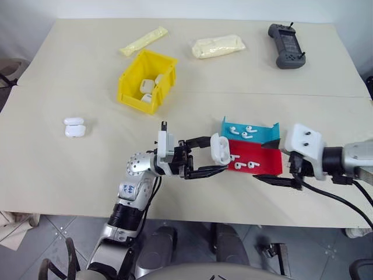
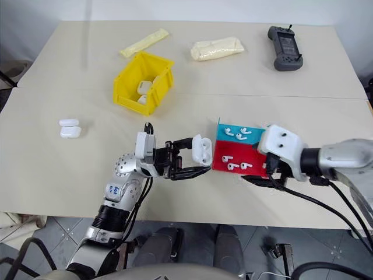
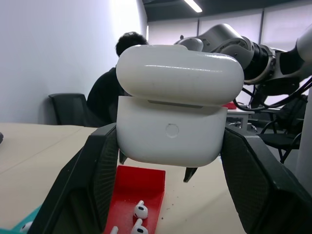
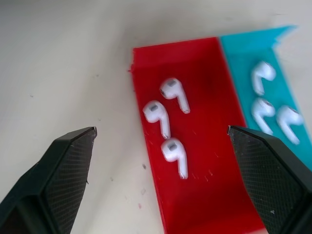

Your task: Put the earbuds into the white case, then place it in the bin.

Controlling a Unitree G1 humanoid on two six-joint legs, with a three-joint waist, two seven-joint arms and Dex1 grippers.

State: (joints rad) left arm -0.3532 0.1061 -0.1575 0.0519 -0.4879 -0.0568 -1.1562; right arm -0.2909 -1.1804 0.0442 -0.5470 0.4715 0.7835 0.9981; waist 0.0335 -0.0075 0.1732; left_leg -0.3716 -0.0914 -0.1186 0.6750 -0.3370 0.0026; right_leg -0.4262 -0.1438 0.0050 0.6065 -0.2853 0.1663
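My left gripper (image 1: 214, 157) is shut on the white case (image 1: 220, 148), held above the table just left of the trays. Its lid stands tipped open (image 3: 179, 73). Three earbuds (image 4: 168, 117) lie in a shallow red tray (image 1: 262, 158), and three more (image 4: 273, 105) in the blue tray (image 1: 263, 133) behind it. My right gripper (image 4: 162, 130) hangs open over the red tray's near end, pointing down at its earbuds with nothing between the fingers. The yellow bin (image 1: 129, 93) stands further back on the left with several white cases inside.
One more white case lies on the table at the left. A black controller (image 1: 286, 45) and two cream packets (image 1: 218, 46) (image 1: 144, 41) sit at the far edge. A person (image 3: 109, 92) sits beyond the table by a black chair.
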